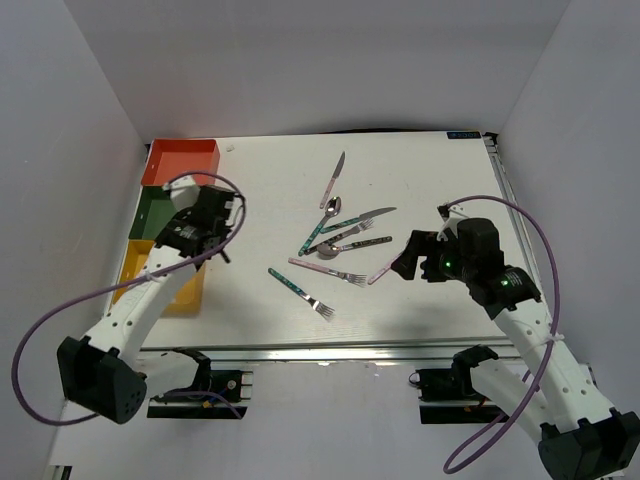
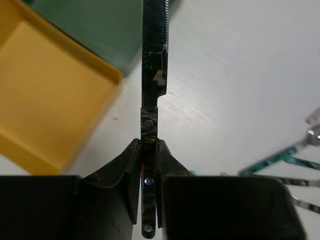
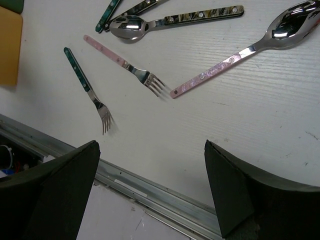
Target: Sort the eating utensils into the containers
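Observation:
My left gripper (image 2: pixel 148 150) is shut on the dark patterned handle of a knife (image 2: pixel 152 70). Its serrated blade points toward the dark green bin (image 2: pixel 100 25), with the yellow bin (image 2: pixel 45 100) just to the left. From above, this gripper (image 1: pixel 205 225) hangs by the green bin (image 1: pixel 152 210), between the orange-red bin (image 1: pixel 180 160) and the yellow bin (image 1: pixel 150 272). My right gripper (image 3: pixel 150 170) is open and holds nothing, above the table's near edge. A pink-handled spoon (image 3: pixel 235 57), a pink fork (image 3: pixel 125 65) and a teal fork (image 3: pixel 85 85) lie just beyond it.
Several more utensils lie in a loose cluster mid-table (image 1: pixel 345 230), and a pink-handled knife (image 1: pixel 334 180) lies farther back. A metal rail (image 3: pixel 150 182) runs along the table's near edge. White walls close in the left, right and back sides.

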`<state>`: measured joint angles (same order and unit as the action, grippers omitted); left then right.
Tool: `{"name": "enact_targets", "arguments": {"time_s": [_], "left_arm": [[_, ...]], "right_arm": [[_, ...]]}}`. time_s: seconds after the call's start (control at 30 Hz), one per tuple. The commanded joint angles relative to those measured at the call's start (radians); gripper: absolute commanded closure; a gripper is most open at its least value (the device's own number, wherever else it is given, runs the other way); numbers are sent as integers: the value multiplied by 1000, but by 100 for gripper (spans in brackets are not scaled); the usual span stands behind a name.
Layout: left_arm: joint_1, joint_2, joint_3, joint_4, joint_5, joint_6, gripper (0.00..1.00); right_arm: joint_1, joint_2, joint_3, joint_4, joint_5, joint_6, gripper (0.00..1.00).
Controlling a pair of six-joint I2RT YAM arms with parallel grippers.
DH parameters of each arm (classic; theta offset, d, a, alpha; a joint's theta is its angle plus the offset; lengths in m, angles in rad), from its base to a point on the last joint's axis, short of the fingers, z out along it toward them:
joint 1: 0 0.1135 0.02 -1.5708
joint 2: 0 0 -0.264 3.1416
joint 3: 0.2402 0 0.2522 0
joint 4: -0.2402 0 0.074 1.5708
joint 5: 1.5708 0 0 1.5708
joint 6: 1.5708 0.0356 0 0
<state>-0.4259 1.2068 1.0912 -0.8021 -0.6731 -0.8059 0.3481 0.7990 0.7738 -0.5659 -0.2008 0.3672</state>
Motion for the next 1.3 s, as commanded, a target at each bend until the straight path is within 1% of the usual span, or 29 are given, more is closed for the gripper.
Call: {"name": "enact_targets", "arguments": {"time_s": [0.0, 0.03, 0.07, 0.13, 0.17, 0.23, 0.27, 0.37, 0.5, 0.57, 0.6, 0.77, 0.9, 1.17, 1.23, 1.27], "left_arm": [[160, -64, -57, -79, -8, 65, 100], [203, -90, -83, -81, 22, 88, 100], [273, -99, -91, -88, 21, 120, 100], [326, -101, -108, -104, 7, 145, 100], [376, -102, -117, -101, 10, 167, 100], [421, -102, -139, -82, 36, 188, 100], [473, -102, -161, -53, 71, 198, 100], [522, -79, -162, -26, 99, 235, 100], [573, -21, -131, -5, 99, 286, 100], [604, -10, -132, 21, 128, 307, 100], [611, -7, -148, 35, 162, 312, 100], [635, 51, -183, 87, 214, 321, 100], [633, 56, -224, 126, 271, 329, 100], [633, 40, -206, 100, 259, 338, 100], [635, 43, -205, 92, 254, 335, 94], [635, 43, -206, 90, 247, 330, 89]], "right_arm": [[2, 2, 2, 43, -32, -2, 11], [0, 3, 1, 44, -35, -2, 11], [2, 8, 2, 44, -43, -2, 11], [2, 14, 4, 52, -54, -4, 11], [2, 20, 4, 58, -63, -4, 11], [2, 28, 4, 75, -72, -5, 11], [3, 38, 5, 78, -83, -7, 11], [6, 63, 16, 86, -103, -5, 11], [20, 78, 13, 107, -112, 1, 11], [26, 83, 7, 119, -112, 9, 11], [28, 86, 7, 123, -111, 10, 11], [43, 108, 18, 127, -104, 15, 11], [52, 111, 16, 133, -94, 25, 11], [68, 112, -10, 156, -89, 45, 11], [72, 111, -10, 155, -85, 44, 11], [74, 109, -8, 153, -84, 44, 11]]}}
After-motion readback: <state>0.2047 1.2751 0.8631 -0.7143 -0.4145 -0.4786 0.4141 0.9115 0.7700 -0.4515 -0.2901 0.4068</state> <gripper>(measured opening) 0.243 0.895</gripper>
